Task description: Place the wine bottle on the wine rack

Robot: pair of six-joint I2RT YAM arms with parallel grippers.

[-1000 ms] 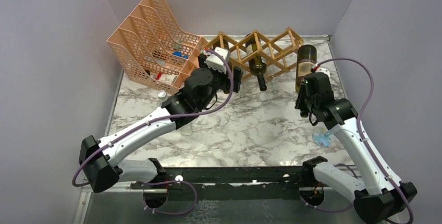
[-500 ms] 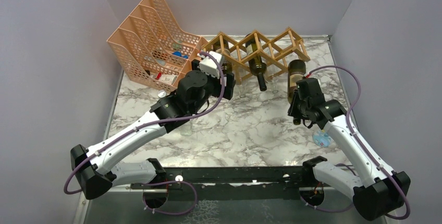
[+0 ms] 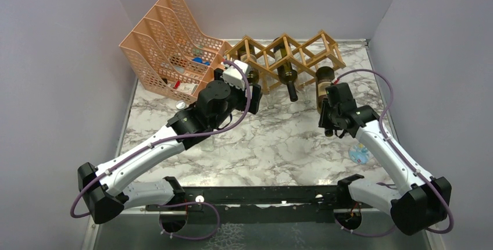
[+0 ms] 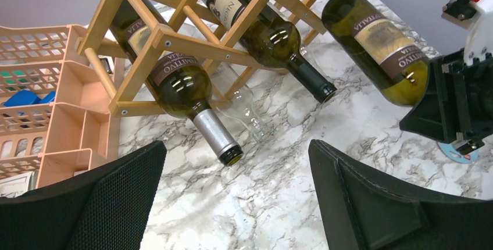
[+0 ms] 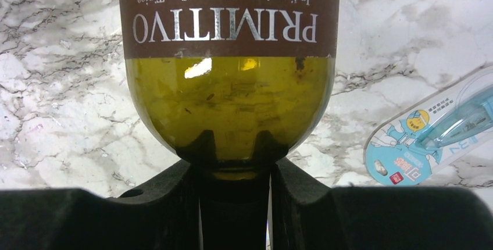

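The wooden lattice wine rack (image 3: 307, 49) stands at the back of the marble table, with two dark bottles (image 3: 286, 70) (image 4: 186, 87) lying in its cells, necks toward me. My right gripper (image 3: 328, 117) (image 5: 234, 168) is shut on the neck of a green wine bottle (image 3: 323, 84) (image 5: 229, 87) with a brown label. This bottle (image 4: 378, 35) hangs tilted just off the rack's right end, base toward the rack (image 4: 192, 43). My left gripper (image 3: 253, 92) (image 4: 235, 145) stands open and empty above the table before the rack's left end.
A peach perforated file organizer (image 3: 168, 46) holding small items stands at the back left. A clear glass bottle (image 4: 247, 107) lies under the rack. A blue packet (image 3: 358, 154) (image 5: 430, 134) lies near the right arm. Grey walls close in three sides.
My right arm has carried the wine bottle leftward and down, from beyond the rack's right end to just beside it. The left arm has pulled back slightly to the left, still open.
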